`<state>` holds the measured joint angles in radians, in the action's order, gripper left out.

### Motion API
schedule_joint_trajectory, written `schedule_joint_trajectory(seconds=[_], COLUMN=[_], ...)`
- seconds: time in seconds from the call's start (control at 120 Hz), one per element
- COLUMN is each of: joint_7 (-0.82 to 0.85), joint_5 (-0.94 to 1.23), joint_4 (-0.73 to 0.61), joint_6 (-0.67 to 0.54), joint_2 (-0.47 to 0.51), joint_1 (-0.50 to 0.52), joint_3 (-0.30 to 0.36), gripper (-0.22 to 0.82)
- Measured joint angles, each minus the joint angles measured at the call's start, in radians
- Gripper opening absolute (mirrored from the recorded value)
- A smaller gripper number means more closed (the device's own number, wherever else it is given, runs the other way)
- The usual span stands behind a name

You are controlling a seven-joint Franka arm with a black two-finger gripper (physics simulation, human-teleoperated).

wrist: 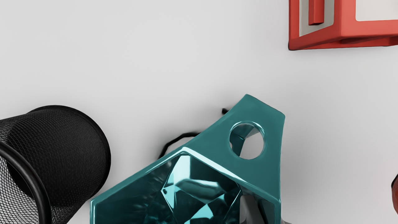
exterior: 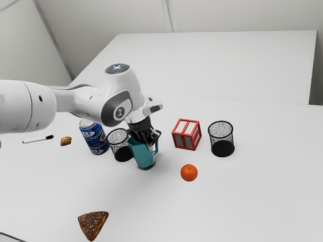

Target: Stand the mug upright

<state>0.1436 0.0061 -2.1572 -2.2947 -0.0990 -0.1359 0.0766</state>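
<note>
Mug [exterior: 143, 154] mouth-up over the bench [exterior: 262, 201], my jaws clamped on its wall beside the handle [wrist: 272, 146], one inside and one outside, presumably to keep it level; whether its base bears weight, I cannot tell.

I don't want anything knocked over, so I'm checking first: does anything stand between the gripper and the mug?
Nothing visible does: the gripper is right at the rim of the mug. The black mesh cup stands close beside the mug, on the blue can's side, but not between the two.
</note>
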Motion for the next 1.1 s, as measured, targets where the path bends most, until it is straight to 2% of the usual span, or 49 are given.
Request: schedule_joint_trajectory(seconds=[0.167, 0.367, 0.45, 0.55, 0.767, 1.1], joint_7=[0.014, 0.024, 0.026, 0.029, 0.030, 0.014], joint_5=[0.000, -0.006, -0.005, -0.003, 0.005, 0.066], joint_4=[0.000, -0.001, -0.001, 0.000, 0.053, 0.286], joint_6=[-0.012, -0.003, 0.012, 0.030, 0.087, 0.282], joint_2=[-0.014, 0.003, 0.033, 0.068, 0.139, 0.136], joint_1=[0.001, 0.001, 0.001, -0.003, -0.024, -0.016], joint_3=[0.000, 0.002, 0.002, 0.002, -0.005, -0.017], gripper=[-0.18, 0.25, 0.36, 0.45, 0.55, 0.59])
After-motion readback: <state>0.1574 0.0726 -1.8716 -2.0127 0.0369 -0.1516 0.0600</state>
